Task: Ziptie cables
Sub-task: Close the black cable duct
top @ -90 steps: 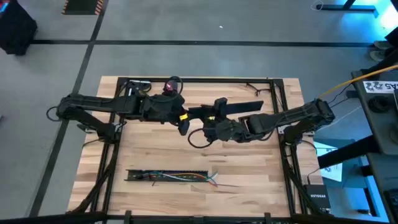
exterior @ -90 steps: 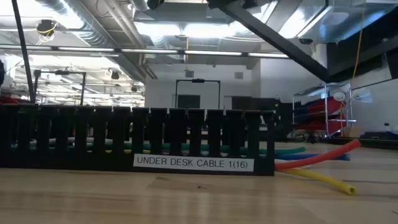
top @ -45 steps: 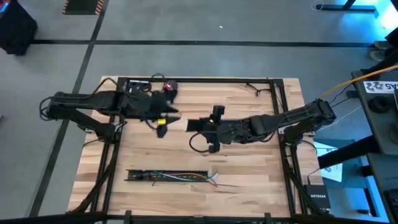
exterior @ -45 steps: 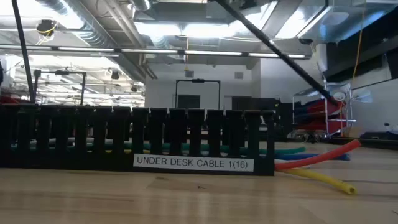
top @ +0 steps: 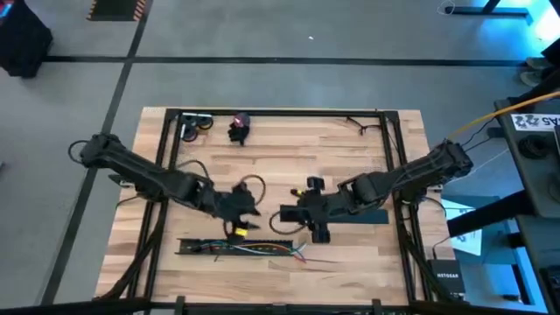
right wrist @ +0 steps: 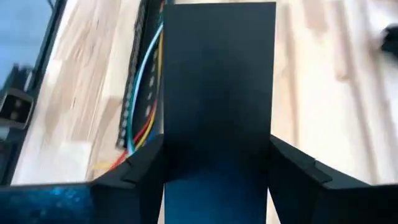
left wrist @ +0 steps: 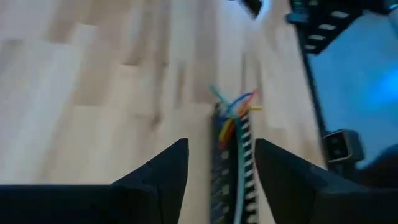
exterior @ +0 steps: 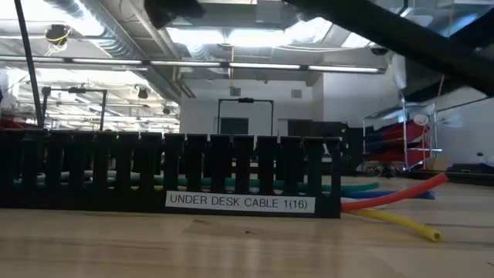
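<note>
Right gripper (right wrist: 217, 171) clamps your flat black bar (right wrist: 217, 87), seen only there; left gripper (left wrist: 217, 168) gapes at 6 o'clock above cables (left wrist: 231, 112).

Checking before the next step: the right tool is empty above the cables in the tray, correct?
Not empty. The right wrist view shows the right tool shut on a flat black cover; the cables do lie in the tray beside it.

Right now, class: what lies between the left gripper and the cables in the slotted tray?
Nothing but bare table: the high view shows the left gripper just above the cables in the slotted tray.
</note>
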